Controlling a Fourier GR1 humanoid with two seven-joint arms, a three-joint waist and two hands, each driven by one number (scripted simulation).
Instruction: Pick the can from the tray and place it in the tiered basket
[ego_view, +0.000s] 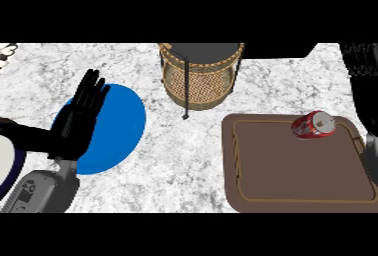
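Left hand (80, 117) open at left, fingers straight, grey forearm below, right hand partly in view at the right edge

Light is even and bright across the pale marbled desk (192, 160), with no glare. The can (315, 125) carries a small highlight on its top. Beside the tiered basket (201, 75), no clear cast shadow falls. Edges look straight, undistorted.

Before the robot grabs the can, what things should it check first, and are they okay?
1. Can on the tray: ok, near the far edge.
2. Nothing blocks the can from above: ok.
3. Tiered basket standing upright on the counter: ok.
4. Left hand out of the way: ok, open and resting over the blue plate.
5. Right hand ready: cannot tell, it is only partly in view.
6. Room in the basket: cannot tell.
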